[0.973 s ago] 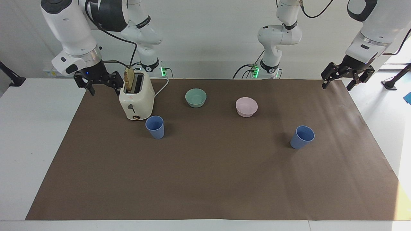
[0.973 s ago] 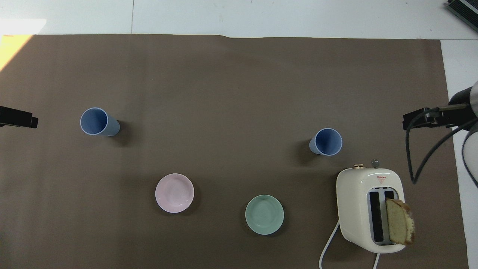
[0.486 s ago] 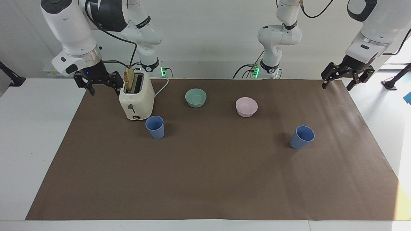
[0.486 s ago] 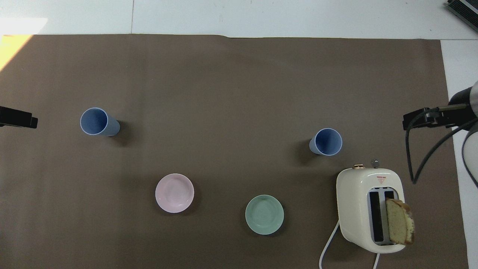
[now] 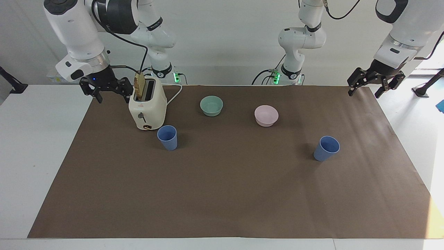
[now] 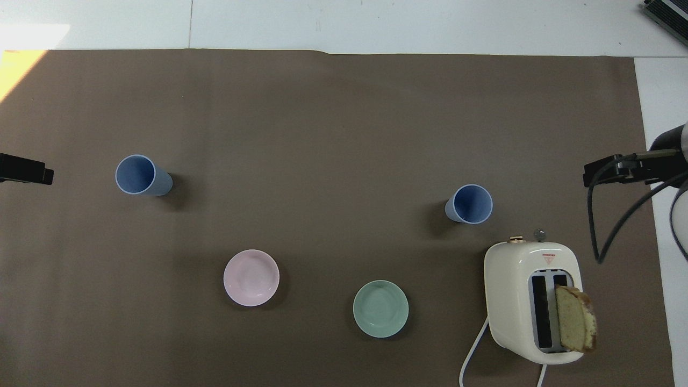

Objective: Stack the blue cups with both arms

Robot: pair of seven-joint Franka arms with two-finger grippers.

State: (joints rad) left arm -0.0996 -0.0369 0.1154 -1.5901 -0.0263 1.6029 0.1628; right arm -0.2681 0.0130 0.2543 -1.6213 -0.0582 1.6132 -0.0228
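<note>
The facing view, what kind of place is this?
Probably a robotics lab with a mock kitchen setup: two white arms at a table under a brown mat, holding a toaster, bowls and cups.

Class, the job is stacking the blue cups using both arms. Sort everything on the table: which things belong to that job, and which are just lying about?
Belongs to the job:
- periwinkle-blue plastic cup beside the toaster
- matching blue cup toward the left arm's end

Just lying about:
- cream toaster holding a bread slice
- teal-green bowl
- pale pink bowl
</note>
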